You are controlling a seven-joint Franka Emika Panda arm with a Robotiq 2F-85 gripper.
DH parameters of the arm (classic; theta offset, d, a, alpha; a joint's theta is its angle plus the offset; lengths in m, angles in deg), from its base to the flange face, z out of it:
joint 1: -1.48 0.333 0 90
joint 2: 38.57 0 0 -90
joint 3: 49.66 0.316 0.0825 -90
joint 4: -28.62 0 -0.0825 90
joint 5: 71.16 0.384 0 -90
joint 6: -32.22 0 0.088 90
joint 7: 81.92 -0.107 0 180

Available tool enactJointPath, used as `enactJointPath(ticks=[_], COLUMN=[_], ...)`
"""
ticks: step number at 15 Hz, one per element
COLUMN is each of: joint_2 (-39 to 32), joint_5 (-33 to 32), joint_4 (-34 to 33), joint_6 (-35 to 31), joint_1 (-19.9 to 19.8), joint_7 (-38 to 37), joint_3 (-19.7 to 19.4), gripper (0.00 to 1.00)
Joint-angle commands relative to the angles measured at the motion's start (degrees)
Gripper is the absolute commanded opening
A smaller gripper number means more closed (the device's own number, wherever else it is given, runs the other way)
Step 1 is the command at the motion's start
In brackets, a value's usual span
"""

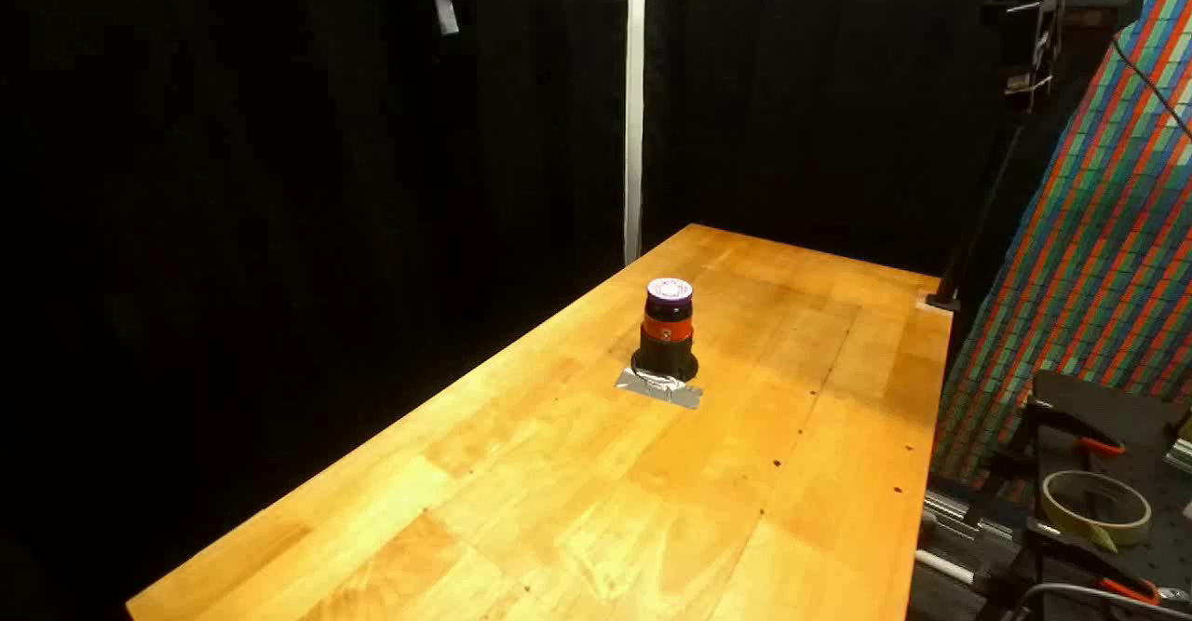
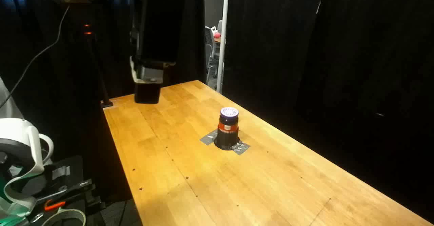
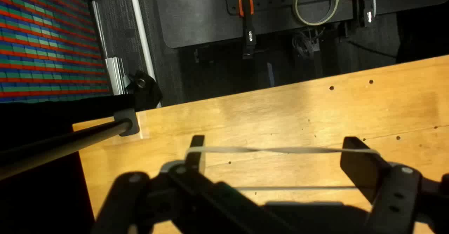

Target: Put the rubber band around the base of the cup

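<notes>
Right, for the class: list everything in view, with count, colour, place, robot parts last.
Cup: one, dark with orange band, upright on the table
Rubber band: one, pale, around the fingers
Table: one, yellowish wood, under the cup
Tape strips: two, grey, at the cup's foot
Tape roll: one, cream, on a dark surface
Clamps: at least two, black and orange, near the tape roll
Post: one, black, at a table corner
Checked sheet: one, multicoloured, near the post
Curtains: count unclear, black, behind the table
Poles: one per exterior view, pale, by the curtains
Looped object: one, white, edge of an exterior view
Chairs: count unclear, grey, background
Gripper: one, black, jaws apart above the table
</notes>
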Motion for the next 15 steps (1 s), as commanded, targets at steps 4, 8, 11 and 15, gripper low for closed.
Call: enactJointPath(ticks=[4,8,11,15], joint_2=[0.09,0.08,-3.82,-13.90], joint_5=[-0.05,-0.05,3.14,5.34], joint_4=[-0.53,-0.53,-4.49,-13.53], joint_6=[0.07,0.07,-0.16,0.48], joint_1=[0.20,0.20,2.76,6.63], joint_7=[-0.04,-0.04,0.47,-1.38], joint_3=[-0.17,-0.17,1.47,5.61], gripper=[1.00,1.00,1.00,1.00])
